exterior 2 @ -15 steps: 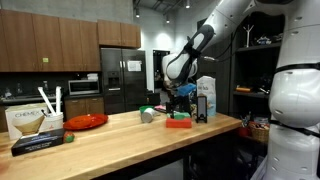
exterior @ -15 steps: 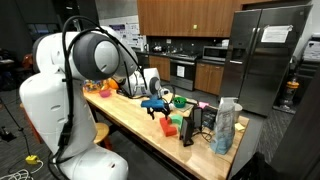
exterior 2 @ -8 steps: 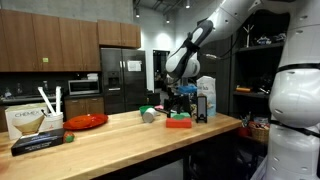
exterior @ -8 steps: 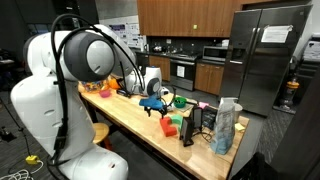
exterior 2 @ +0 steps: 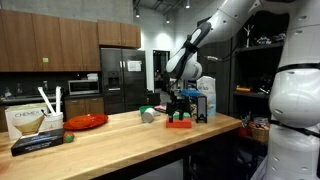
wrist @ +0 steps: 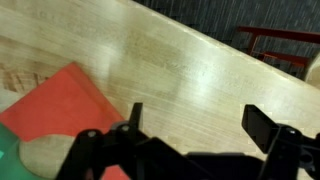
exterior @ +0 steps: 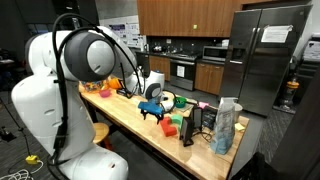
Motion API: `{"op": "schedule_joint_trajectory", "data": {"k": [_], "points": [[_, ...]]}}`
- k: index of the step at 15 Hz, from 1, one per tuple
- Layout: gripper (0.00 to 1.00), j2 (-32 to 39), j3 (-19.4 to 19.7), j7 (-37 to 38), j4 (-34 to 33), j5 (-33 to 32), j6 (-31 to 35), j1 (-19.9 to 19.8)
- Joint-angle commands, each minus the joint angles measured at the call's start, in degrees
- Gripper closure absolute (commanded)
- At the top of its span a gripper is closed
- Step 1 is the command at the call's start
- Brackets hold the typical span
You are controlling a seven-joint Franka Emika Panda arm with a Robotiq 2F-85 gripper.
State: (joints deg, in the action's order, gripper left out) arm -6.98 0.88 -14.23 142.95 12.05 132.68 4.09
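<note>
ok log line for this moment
gripper: open, empty | over: wooden counter | nearest: red block beside green piece | contact: none seen

A long wooden counter (exterior 2: 120, 138) is carrying everything here. A red block (exterior 2: 180, 122) is lying flat on it near one end, with a white carton (exterior 2: 207, 98) standing just behind it and a small green-and-silver object (exterior 2: 148, 114) sitting nearby. Toward the other end a red dish (exterior 2: 87, 121) is resting on the wood. Past it a white cup (exterior 2: 52, 122) holding sticks, a printed box (exterior 2: 24, 122) and a flat black box (exterior 2: 40, 143) are standing close together.
</note>
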Motion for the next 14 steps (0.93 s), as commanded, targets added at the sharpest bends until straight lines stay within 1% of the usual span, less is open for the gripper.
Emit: {"op": "schedule_joint_trajectory", "data": {"k": [1,5,7,11,14], "points": [[0.0,0.82,0.41,-3.08,0.26,1.41,-0.7,-0.66],[0.0,2.98,0.31,-3.62,0.11,0.39,-0.11,-0.97],[0.0,4.24,0.11,-2.26,0.01,-1.34,-0.01,-1.37],[0.0,6.33,-0.06,1.26,-0.06,-7.72,2.07,-2.23],[0.0,7.65,0.06,5.21,-0.33,-14.16,3.36,-2.86]]}}
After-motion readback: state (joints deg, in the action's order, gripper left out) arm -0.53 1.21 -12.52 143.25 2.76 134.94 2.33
